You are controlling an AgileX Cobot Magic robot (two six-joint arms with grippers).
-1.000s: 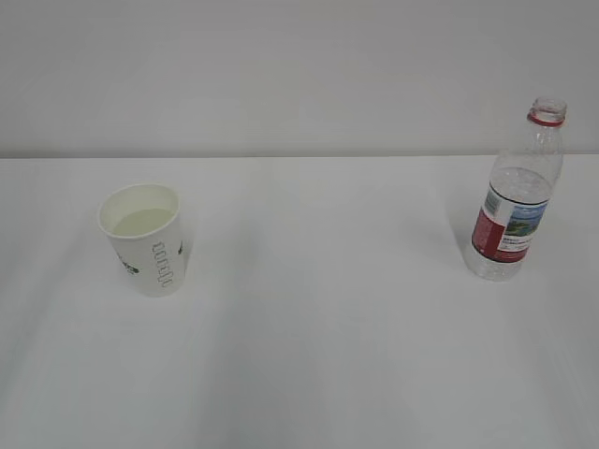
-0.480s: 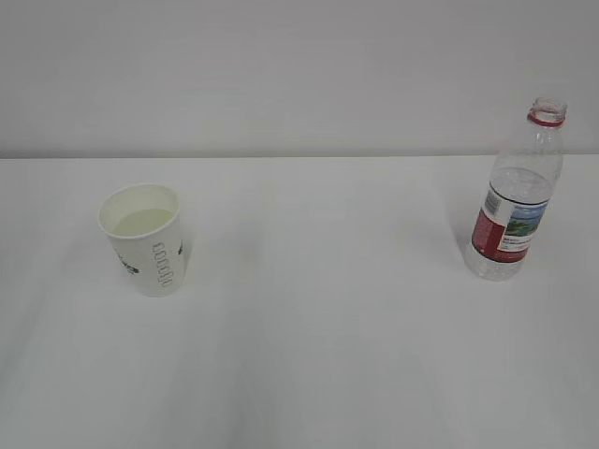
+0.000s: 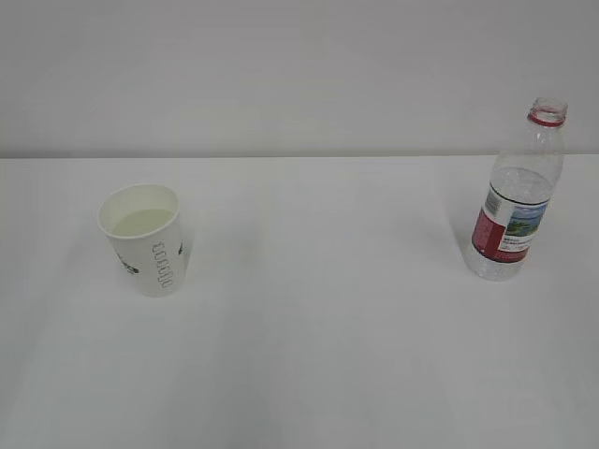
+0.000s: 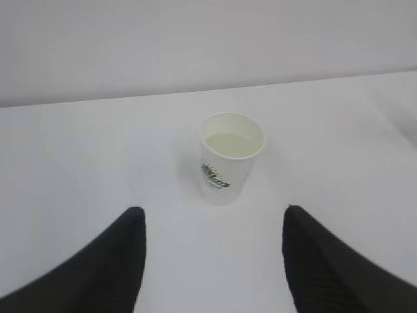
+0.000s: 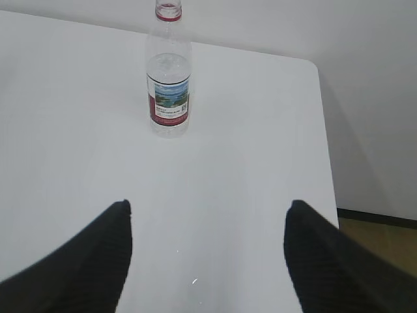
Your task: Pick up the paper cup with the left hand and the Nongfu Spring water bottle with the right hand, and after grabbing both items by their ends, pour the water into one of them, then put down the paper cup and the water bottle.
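The paper cup (image 3: 145, 238) stands upright on the left of the white table, with pale water (image 3: 140, 221) inside it. In the left wrist view the paper cup (image 4: 230, 158) shows its green logo, and my left gripper (image 4: 214, 210) is open a little short of it, nothing between its fingers. The Nongfu Spring water bottle (image 3: 517, 196) stands upright at the right, uncapped, with a red neck ring. My right gripper (image 5: 207, 203) is open well back from the bottle (image 5: 169, 78), holding nothing. Neither arm appears in the exterior view.
The table's right edge and far right corner (image 5: 313, 65) lie close beside the bottle, with floor (image 5: 378, 228) beyond. A plain wall (image 3: 299, 75) runs behind the table.
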